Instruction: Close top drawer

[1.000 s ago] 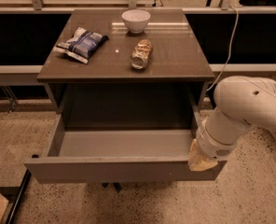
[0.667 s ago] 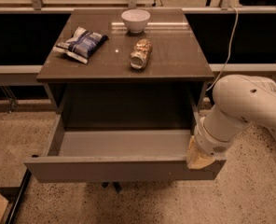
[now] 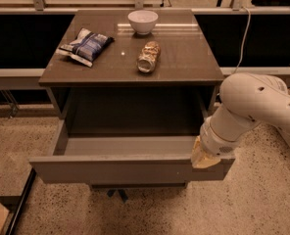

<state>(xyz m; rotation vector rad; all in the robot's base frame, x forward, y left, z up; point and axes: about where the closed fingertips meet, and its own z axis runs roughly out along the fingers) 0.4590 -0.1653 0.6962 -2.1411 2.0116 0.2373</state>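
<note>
- Plainly, we found the top drawer (image 3: 120, 169) pulled well out beyond the counter's front edge. Its grey front panel ran left to right, and the tray looked bare as far as we could see.
- The gripper (image 3: 205, 156) sat at the right end of that panel, below and forward of the counter's front right corner, right against the panel's upper rim. The white arm (image 3: 253, 106) reached in from the right.
- We could not tell whether the gripper was apart or together, since its tip was tucked against the panel.
- We judged that the coming move turned on one relation. The drawer's housing lay straight back from the gripper, toward the counter's rear edge, so the push would run across the panel's long axis. Pressed at the right end only, the drawer might skew on its runners.
- On the counter top (image 3: 184, 67) a white bowl (image 3: 142, 21) stood near the rear edge. A can (image 3: 148, 56) lay on its side near the middle, and a chip bag (image 3: 85, 46) lay toward the left edge.
- None of these stood in the drawer's path.
</note>
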